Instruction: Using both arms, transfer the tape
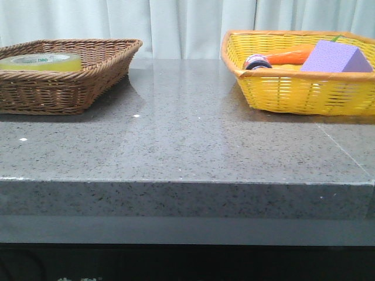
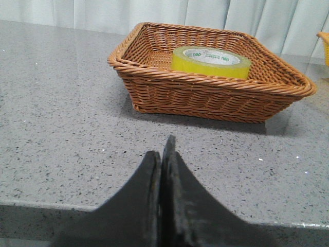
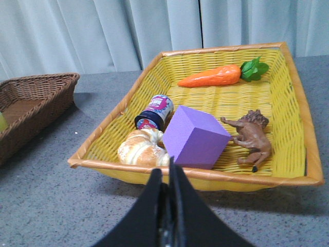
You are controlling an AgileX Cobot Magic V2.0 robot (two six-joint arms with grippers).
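L gripper (image 2: 163,170) sits nearest the lens in its wrist view, fingers pressed together, nothing between them, low over the grey table (image 2: 61,128) w/ the brown basket (image 2: 205,92) ahead. R gripper (image 3: 165,193) is the same: fingers together, empty, just before the yellow basket (image 3: 195,177).

The tape (image 2: 211,62) lies flat inside the brown basket, near its front wall, core hole facing up.

I judge the transfer is done. To pick such a tape from a basket well: open the fingers wide before going in, come from above so the woven rim is not hit, put one finger in the core hole and one outside the roll wall. Grip firm; the smooth side may slip.

R arm no longer needs to wait near the table middle for the handover, I think, approx. between both baskets. The purple block (image 3: 195,139), carrot (image 3: 211,77), croissant (image 3: 141,149) and lion figure (image 3: 252,136) crowd the yellow basket, so free space there is small.
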